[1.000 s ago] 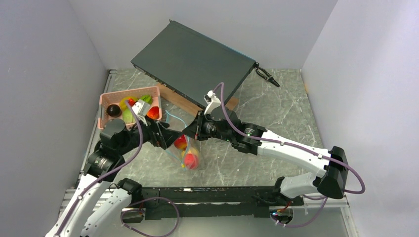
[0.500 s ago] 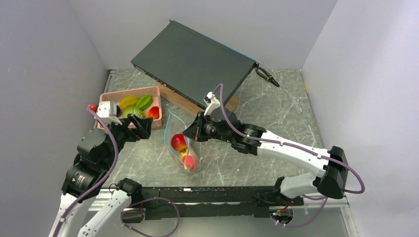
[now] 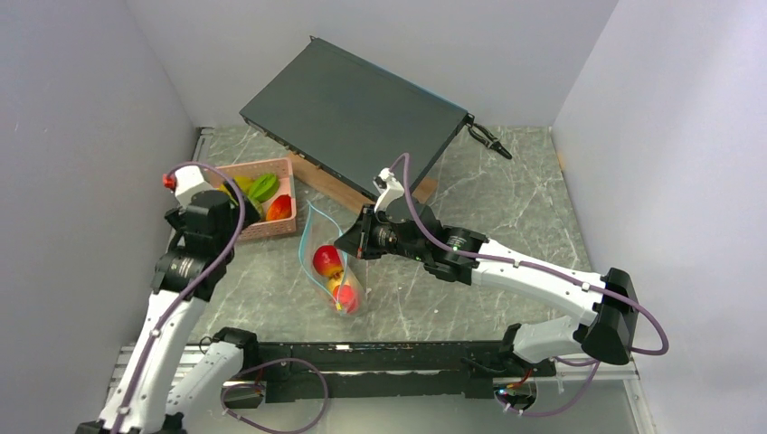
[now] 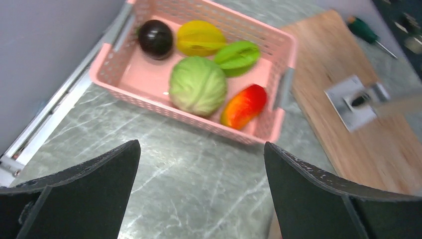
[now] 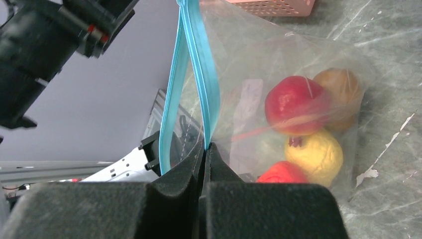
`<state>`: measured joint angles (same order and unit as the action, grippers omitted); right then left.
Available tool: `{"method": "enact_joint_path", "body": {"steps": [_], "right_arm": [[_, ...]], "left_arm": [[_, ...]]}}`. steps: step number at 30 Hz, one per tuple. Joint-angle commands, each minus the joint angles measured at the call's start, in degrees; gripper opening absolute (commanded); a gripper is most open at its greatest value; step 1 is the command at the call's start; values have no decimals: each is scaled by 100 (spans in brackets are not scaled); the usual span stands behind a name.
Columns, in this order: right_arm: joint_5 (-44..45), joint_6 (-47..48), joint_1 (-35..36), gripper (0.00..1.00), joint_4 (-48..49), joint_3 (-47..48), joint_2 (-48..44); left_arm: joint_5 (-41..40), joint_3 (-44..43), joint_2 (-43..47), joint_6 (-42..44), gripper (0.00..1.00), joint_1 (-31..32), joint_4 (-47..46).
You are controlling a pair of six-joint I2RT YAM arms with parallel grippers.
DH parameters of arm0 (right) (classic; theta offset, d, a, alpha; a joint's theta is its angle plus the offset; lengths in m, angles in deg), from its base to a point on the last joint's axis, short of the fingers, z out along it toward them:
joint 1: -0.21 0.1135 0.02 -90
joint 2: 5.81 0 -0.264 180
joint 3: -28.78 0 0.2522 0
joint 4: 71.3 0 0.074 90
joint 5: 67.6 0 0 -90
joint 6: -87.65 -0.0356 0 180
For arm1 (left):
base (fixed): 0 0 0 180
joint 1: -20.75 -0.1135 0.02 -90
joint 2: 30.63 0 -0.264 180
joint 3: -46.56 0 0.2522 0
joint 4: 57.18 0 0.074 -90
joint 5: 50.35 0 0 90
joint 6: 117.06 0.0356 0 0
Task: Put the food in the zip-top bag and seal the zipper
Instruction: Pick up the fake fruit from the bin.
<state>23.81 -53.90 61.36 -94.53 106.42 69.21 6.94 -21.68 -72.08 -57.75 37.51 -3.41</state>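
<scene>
Swung away from the zip-top bag [image 3: 312,237], left gripper [image 4: 200,152] now hovers, fingers apart, with the pink basket [image 4: 144,98] of remaining food [image 4: 197,85] just ahead; right gripper [image 5: 205,149] clamps the bag's zipper [image 5: 208,84] above the counter [image 4: 199,199].

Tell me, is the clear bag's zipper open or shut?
Open. On the zipper, the two teal strips spread apart above the right claw, which pinches the zip-top bag at its mouth.

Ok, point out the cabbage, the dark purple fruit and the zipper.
cabbage [image 4: 197,85], left wrist view, middle of its green head.
dark purple fruit [image 4: 156,38], left wrist view, its glossy top.
zipper [image 5: 201,59], right wrist view, the teal strip's upper stretch.
</scene>
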Motion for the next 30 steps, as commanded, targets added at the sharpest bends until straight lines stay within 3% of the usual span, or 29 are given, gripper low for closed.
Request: {"method": "enact_joint_path", "body": {"steps": [1,12,15,30], "right_arm": [[-19,37,-15,0,187,118,-170],[-71,87,-15,0,80,251,-116],[-67,57,-10,0,97,220,-129],[-51,92,-15,0,15,333,-100]], "left_arm": [[695,38,-416,-411,100,-1207,-524],[1767,-324,-1937,-947,100,-3114,-1196],[1943,-866,-2639,-1182,100,-3482,-800],[1993,-3233,-5791,-1301,100,-3697,51]]}}
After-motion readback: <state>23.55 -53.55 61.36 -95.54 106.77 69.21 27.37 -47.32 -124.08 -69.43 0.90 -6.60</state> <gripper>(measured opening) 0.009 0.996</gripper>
